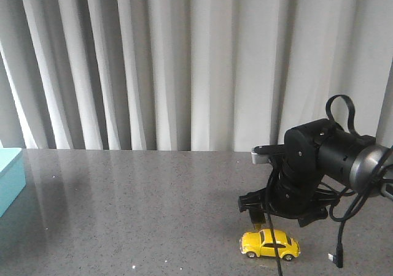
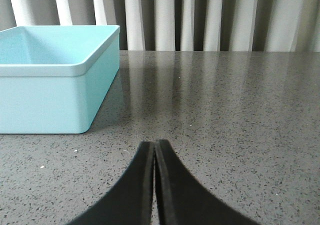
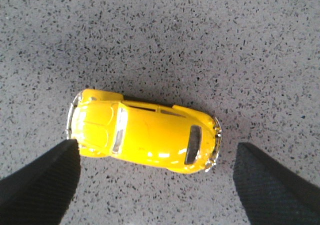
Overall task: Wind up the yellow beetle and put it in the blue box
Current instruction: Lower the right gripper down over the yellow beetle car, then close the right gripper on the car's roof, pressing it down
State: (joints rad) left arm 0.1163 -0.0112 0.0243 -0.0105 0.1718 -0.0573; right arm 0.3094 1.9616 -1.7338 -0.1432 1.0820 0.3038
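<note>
Front camera faces forward over the table [image 1: 123, 214]; right wrist camera looks straight down.

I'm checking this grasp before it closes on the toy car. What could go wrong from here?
1. The right tool is open over the yellow beetle, fingers at its two ends. The rounded nose and tail could slip as they close.
2. The car stands on its wheels on the smooth table, so a one-sided touch may roll it.
3. The blue box sits at the far left edge, a long carry.
</note>
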